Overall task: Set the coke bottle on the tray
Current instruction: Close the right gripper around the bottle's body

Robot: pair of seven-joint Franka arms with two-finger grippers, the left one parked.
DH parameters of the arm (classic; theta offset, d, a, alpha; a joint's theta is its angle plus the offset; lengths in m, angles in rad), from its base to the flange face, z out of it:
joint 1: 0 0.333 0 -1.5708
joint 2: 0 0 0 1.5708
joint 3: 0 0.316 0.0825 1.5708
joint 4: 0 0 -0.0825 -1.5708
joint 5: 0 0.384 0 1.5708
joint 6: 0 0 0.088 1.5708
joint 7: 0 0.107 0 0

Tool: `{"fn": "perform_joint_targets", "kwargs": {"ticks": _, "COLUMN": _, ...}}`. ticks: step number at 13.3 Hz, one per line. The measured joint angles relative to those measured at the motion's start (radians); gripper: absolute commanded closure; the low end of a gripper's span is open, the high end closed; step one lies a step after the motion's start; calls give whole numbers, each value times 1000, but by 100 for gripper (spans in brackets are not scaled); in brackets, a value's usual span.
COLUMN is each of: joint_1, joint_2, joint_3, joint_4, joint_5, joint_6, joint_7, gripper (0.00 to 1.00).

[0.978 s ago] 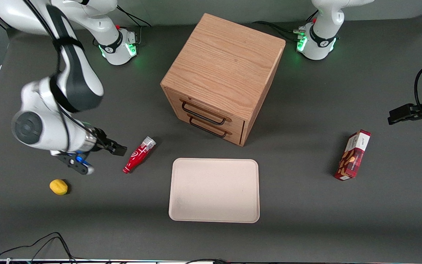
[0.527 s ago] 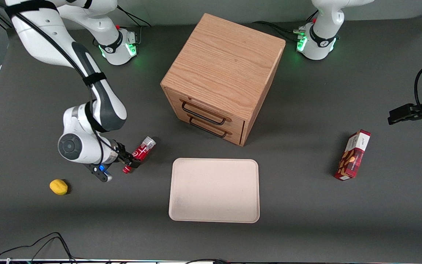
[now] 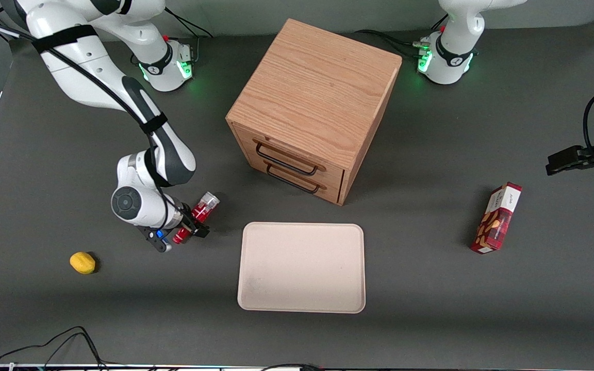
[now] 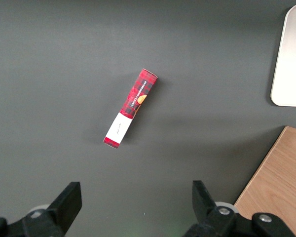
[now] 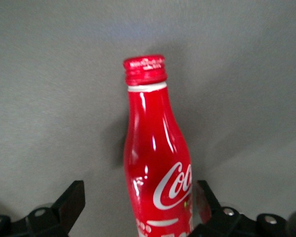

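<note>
Lemon [image 3: 82, 262] toward the working arm's end of the table [image 3: 431, 319]. Next along, gripper [image 3: 190, 225] low over the bottle [image 3: 197, 216], open, one finger [image 5: 69, 202] either side of the body, not yet clamped. Bottle lying flat on the table, cap nearer the front camera, just beside the tray [image 3: 301, 267] but apart from it. Reaching-to-grasp step, by the look of it: nothing lifted. Next move likely calls for closing on the body, lifting clear, carrying sideways above the low rim. Farther along, cabinet [image 3: 312, 105], then snack box [image 3: 498, 217] toward the parked arm's end.
</note>
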Motion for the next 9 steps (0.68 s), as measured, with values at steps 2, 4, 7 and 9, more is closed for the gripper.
{"fn": "perform_joint_targets", "kwargs": {"ticks": 2, "joint_1": 2, "joint_2": 11, "joint_3": 1, "joint_4": -34, "joint_5": -1, "joint_6": 51, "joint_7": 2, "gripper": 99}}
{"fn": "perform_joint_targets", "kwargs": {"ticks": 4, "joint_1": 1, "joint_2": 15, "joint_3": 4, "joint_4": -57, "joint_5": -23, "joint_6": 79, "joint_7": 2, "gripper": 100}}
{"fn": "perform_joint_targets", "kwargs": {"ticks": 7, "joint_1": 2, "joint_2": 10, "joint_3": 17, "joint_4": -57, "joint_5": -41, "joint_6": 84, "joint_7": 2, "gripper": 100}}
{"fn": "perform_joint_targets", "kwargs": {"ticks": 9, "joint_1": 2, "joint_2": 10, "joint_3": 18, "joint_4": -57, "joint_5": -46, "joint_6": 84, "joint_7": 1, "gripper": 100}}
